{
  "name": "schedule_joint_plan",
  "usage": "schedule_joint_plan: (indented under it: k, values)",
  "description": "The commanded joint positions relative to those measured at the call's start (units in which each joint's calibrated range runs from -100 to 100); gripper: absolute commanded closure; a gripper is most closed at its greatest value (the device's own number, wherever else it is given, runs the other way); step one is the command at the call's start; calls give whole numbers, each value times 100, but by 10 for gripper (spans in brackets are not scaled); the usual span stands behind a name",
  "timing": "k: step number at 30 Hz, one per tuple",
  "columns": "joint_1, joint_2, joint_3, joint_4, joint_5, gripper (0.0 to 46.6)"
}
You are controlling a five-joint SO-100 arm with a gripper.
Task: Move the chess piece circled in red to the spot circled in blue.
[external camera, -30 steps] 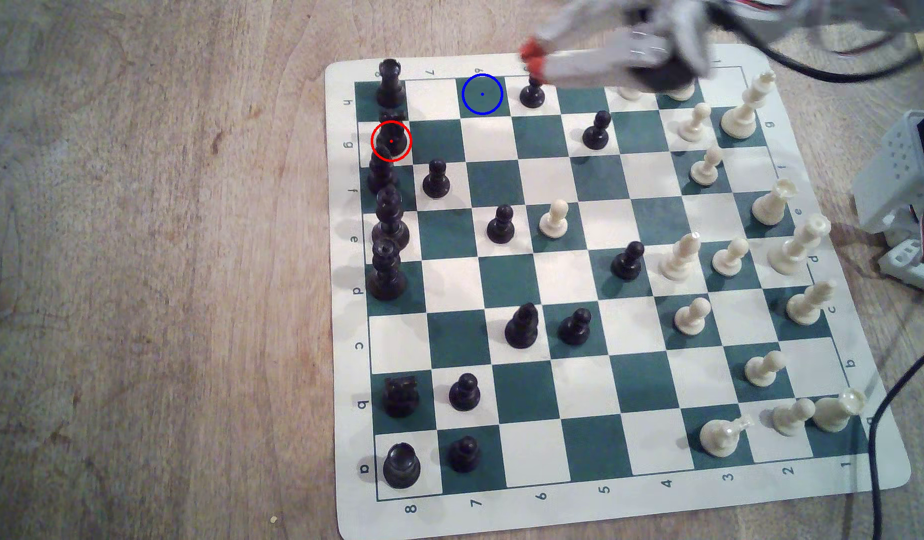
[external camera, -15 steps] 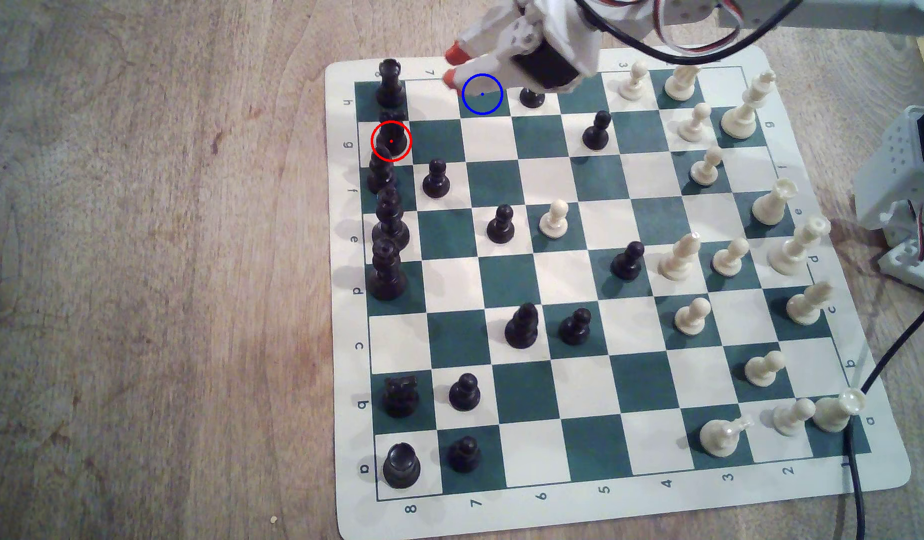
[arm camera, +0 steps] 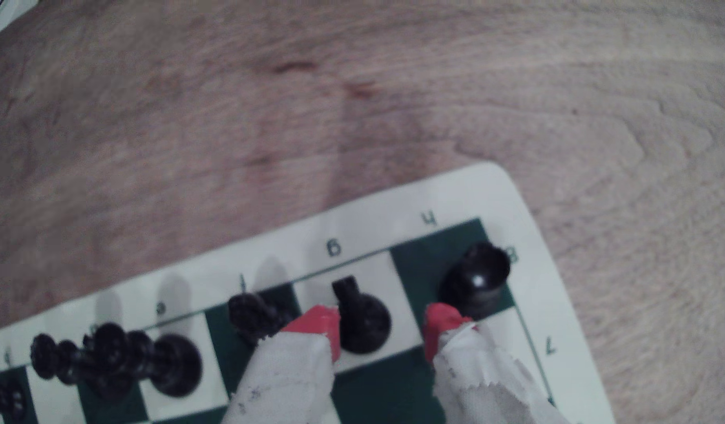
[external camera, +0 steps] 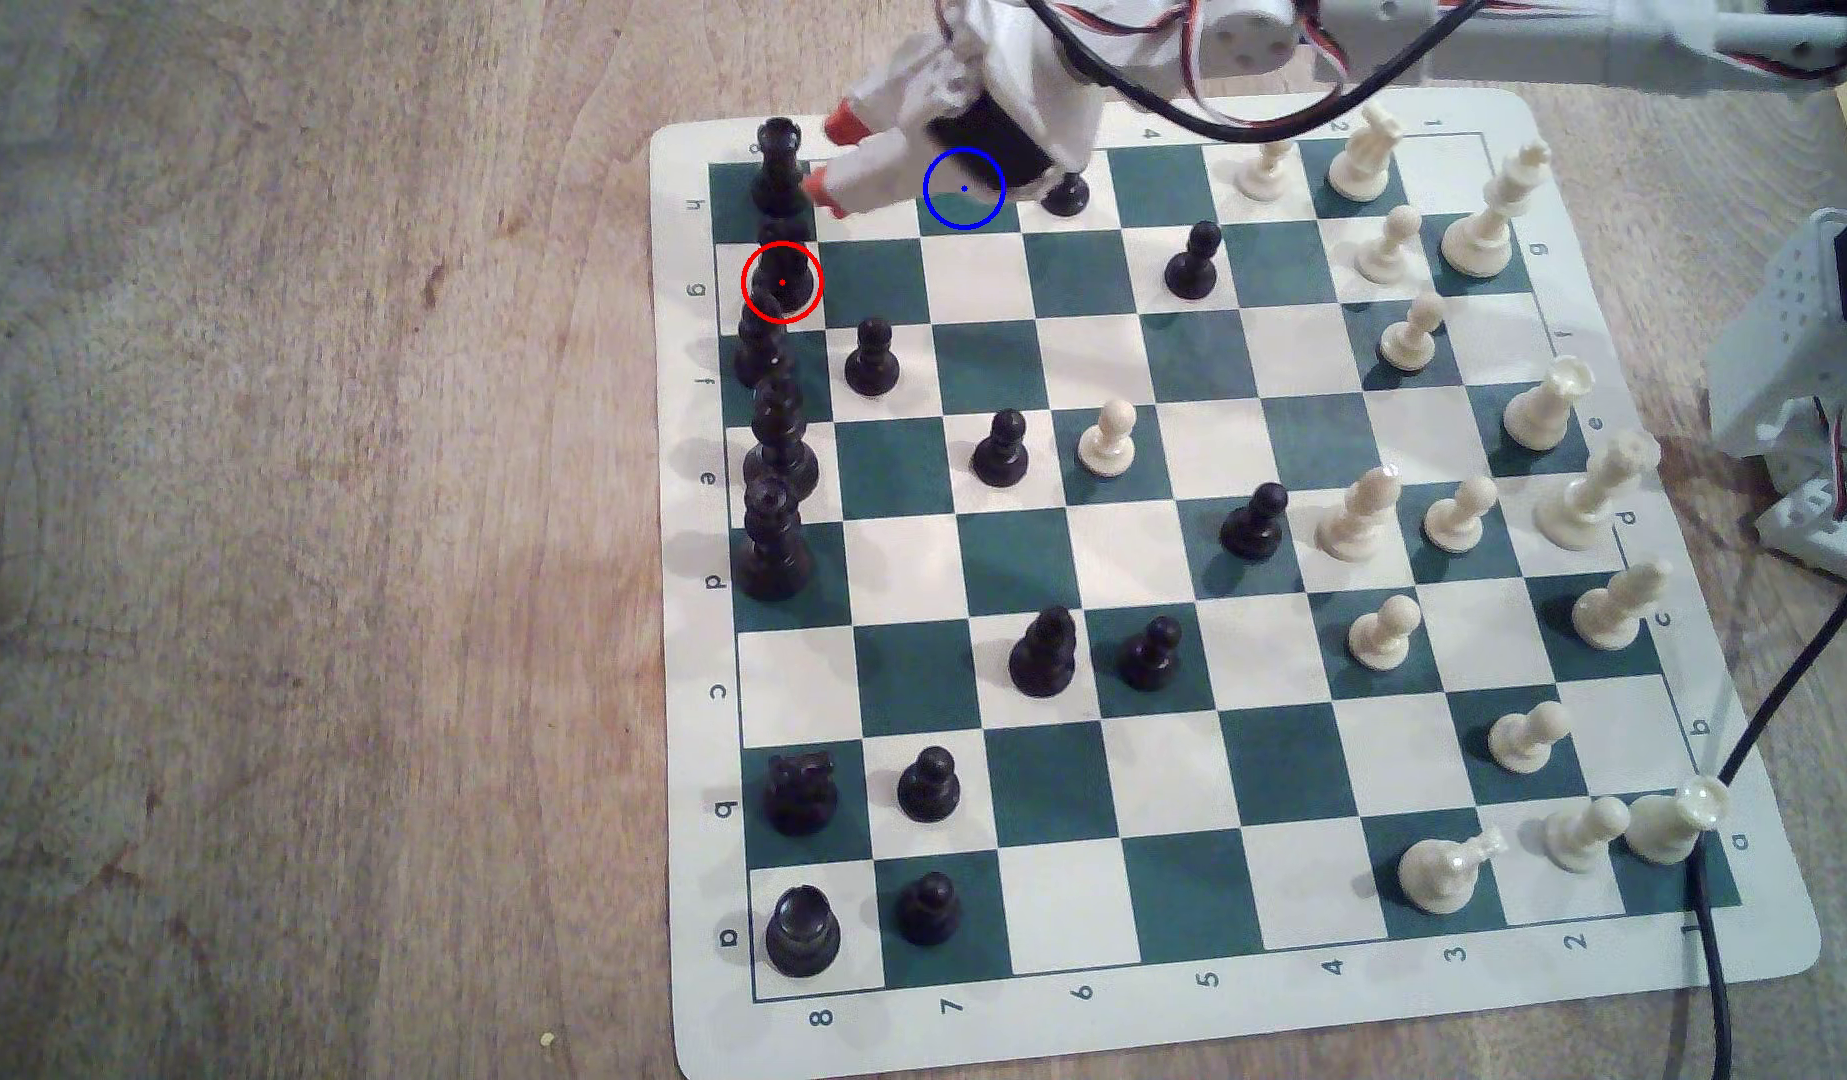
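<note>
The gripper (external camera: 827, 161) is sweeping across the far edge of the chessboard (external camera: 1760, 935) toward the exterior view's left: a second ago it was above the black pawn (external camera: 1064, 194) on the far row, half a second ago at the blue-ringed square (external camera: 964, 188), and now its red fingertips (external camera: 844, 125) are reaching the black rook (external camera: 779, 166) in the corner. The arm's body is now covering part of that ringed square. Jaws have opened partway. Behind it, the white pawn (external camera: 1262, 171) is coming back into sight. The black cable (external camera: 1719, 935) lies over the near right corner.
</note>
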State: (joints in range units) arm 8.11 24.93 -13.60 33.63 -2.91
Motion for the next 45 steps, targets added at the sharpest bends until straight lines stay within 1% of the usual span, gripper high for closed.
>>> schedule_joint_plan:
  k: [1,13,29,45]
  values:
    - [14,-116,-761,-103,-68,338]
    - [-56,190,-1070,-201,-142,323]
    - [-96,742,-1215,-406,-161,325]
    - [-135,903,-1278,-480,-210,329]
